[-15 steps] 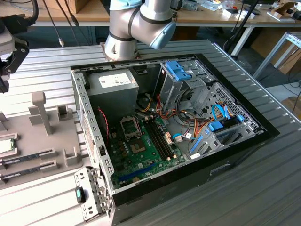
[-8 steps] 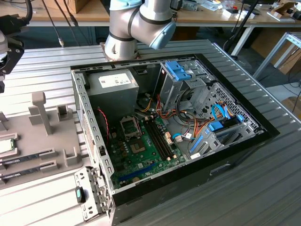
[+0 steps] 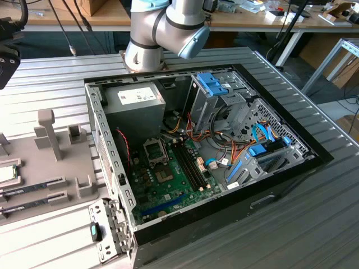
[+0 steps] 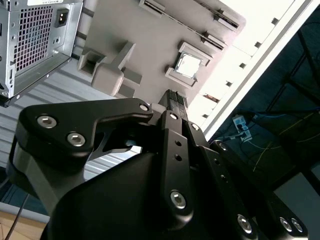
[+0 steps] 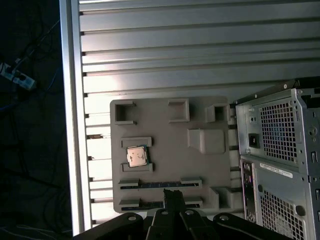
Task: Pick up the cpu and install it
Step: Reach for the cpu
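With fingers pressed together and empty, the gripper (image 5: 172, 193) hangs well above the grey tray (image 5: 200, 170), the cpu (image 5: 136, 156) seated beyond its tips, where a misaimed descent could strike the nearer memory sticks (image 5: 160, 184).

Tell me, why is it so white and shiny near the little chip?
In the second wrist view, glare washes the table beside the grey tray to plain white, and the cpu glints; in the first wrist view, bright bands cross the table's ribs; the exterior view is lit unevenly.
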You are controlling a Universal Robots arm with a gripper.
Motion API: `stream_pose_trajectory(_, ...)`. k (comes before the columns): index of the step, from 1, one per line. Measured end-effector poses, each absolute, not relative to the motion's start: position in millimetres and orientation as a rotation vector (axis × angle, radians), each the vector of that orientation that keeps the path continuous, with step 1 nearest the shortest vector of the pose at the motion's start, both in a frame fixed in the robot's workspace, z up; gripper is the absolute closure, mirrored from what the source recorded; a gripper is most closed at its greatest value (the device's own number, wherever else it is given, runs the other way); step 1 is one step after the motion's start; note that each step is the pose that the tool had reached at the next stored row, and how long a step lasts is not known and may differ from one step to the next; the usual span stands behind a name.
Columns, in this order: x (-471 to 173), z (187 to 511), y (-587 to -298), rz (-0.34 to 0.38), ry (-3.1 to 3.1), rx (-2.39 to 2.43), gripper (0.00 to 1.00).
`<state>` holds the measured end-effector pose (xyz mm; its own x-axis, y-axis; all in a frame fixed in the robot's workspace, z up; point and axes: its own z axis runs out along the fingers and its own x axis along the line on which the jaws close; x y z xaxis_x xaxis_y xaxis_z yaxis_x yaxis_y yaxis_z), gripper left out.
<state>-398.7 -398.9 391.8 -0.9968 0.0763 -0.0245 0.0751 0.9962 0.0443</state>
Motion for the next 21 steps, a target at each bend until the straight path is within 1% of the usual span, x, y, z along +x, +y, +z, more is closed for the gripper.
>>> stream_pose_trajectory(21,-414.5,383.7,-399.0,0.068,3.112,0.118,0.89)
